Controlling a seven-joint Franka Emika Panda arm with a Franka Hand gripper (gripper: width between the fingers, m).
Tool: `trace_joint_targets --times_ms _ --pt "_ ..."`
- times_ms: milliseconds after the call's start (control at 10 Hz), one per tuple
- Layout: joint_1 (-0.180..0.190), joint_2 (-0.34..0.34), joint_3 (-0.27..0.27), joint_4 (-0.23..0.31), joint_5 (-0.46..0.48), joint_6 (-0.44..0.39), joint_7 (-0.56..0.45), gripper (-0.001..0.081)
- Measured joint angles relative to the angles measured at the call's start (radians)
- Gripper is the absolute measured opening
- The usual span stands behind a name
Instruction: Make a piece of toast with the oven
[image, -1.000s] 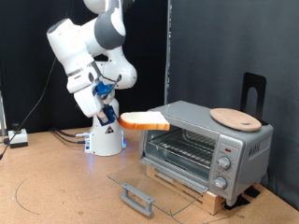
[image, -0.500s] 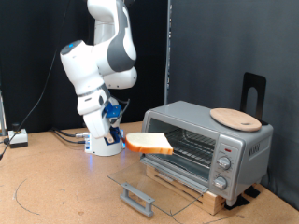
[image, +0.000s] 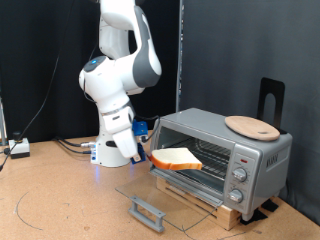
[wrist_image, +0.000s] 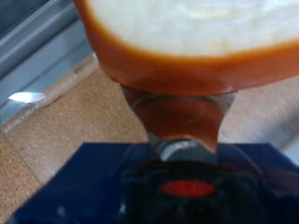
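One slice, the toast (image: 175, 158) (image: 150, 155), sits flat on a spatula held in the gripper at frame centre, level with the oven (image: 220, 150) mouth above the dropped door (image: 165, 192).

no readable text, labels, brands or numbers on anything shown

Glossy white jointed robot arm (image: 118, 75) with rounded shells and grey joint bands. Blue-lit fittings beside the dark claw (image: 146, 141); metallic spatula neck reflects orange.
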Motion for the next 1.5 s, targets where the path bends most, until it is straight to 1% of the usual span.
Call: trace_joint_targets --times_ms 300,500,600,700,800,900,1100,1300,1500 --pt "0.058 -0.001 0.075 -0.016 0.01 0.042 -0.003 0.041" --pt "0.097 -0.005 0.128 -0.026 0.046 0.096 0.005 0.041" --pt "0.112 -0.011 0.158 -0.035 0.051 0.13 0.021 0.041" --pt "0.118 -0.02 0.197 -0.045 0.043 0.17 0.049 0.041" --pt "0.121 -0.031 0.234 -0.056 0.037 0.202 0.074 0.041" --pt "0.121 -0.043 0.263 -0.065 0.03 0.215 0.092 0.041" --pt "0.117 -0.06 0.301 -0.075 0.005 0.244 0.128 0.041" --pt "0.103 -0.074 0.312 -0.076 -0.028 0.249 0.148 0.041" --pt "0.077 -0.093 0.3 -0.075 -0.043 0.235 0.139 0.041"
